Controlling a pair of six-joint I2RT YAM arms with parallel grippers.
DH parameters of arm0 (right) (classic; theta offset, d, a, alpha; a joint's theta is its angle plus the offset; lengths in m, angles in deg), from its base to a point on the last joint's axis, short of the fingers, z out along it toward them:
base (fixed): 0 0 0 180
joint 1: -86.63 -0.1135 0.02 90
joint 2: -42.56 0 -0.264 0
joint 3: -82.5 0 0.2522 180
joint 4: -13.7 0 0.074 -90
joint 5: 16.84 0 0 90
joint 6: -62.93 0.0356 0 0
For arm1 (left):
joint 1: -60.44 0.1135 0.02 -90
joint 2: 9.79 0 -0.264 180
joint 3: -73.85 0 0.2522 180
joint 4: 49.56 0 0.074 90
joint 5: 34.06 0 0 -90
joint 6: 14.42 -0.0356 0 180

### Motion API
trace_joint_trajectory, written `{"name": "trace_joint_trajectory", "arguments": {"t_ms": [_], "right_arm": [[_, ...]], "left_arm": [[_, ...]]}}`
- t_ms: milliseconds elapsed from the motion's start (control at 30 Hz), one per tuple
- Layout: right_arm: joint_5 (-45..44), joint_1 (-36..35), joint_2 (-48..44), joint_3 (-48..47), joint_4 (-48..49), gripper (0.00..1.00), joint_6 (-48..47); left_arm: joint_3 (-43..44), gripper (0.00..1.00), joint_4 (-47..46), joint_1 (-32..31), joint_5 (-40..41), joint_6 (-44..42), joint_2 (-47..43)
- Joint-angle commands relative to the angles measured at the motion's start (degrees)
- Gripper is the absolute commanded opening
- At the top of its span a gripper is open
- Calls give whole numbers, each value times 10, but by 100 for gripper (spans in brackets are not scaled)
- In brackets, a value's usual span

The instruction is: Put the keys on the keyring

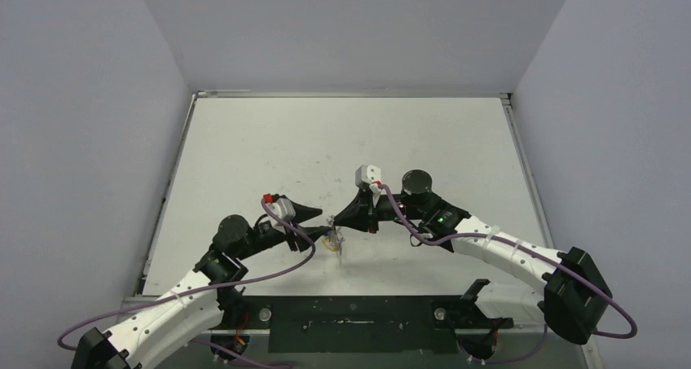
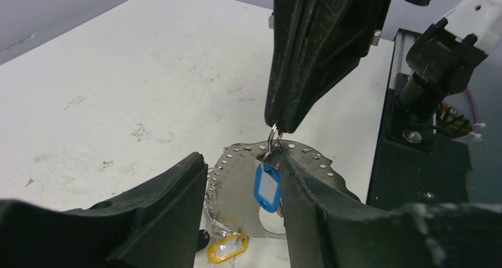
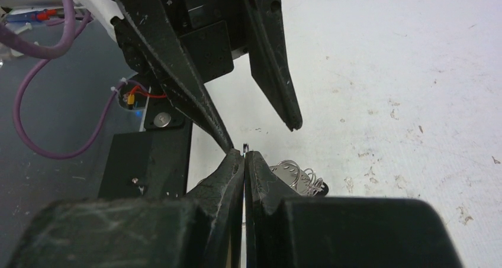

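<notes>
My right gripper (image 2: 278, 125) reaches in level from the right, shut on a thin silvery wire loop of the keyring (image 2: 273, 135). A key with a blue tag (image 2: 267, 188) hangs from that loop. My left gripper (image 2: 244, 161) stands open around the blue tag, its right finger (image 2: 319, 203) close against it. Below hangs a flat silvery metal piece (image 2: 237, 185) with holes and small wire loops along its rim. Beside it are a yellow tag (image 2: 227, 247) and a black key head (image 2: 203, 239). The right wrist view shows the shut right gripper (image 3: 244, 155) with wire sticking out at its tips.
The white table (image 1: 342, 141) stretches away behind both grippers, walled on three sides. A black mounting plate (image 1: 350, 324) runs along the near edge between the arm bases. Purple cables (image 1: 269, 275) loop beside each arm.
</notes>
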Motion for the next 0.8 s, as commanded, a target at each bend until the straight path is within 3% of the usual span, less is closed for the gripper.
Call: {"name": "trace_joint_trajectory", "arguments": {"t_ms": [0,167,400,767], "right_arm": [[11,19,-21,-3,41,0,3],[32,59,-21,20,100,0,50],[21,83,-1,33,147,0,89],[17,97,76,-21,193,0,143]], "left_arm": [[21,48,-79,59,-93,79,18],[19,53,-200,133,-175,181,82],[31,62,-318,204,-201,316,164],[98,76,-138,217,-173,281,163]]}}
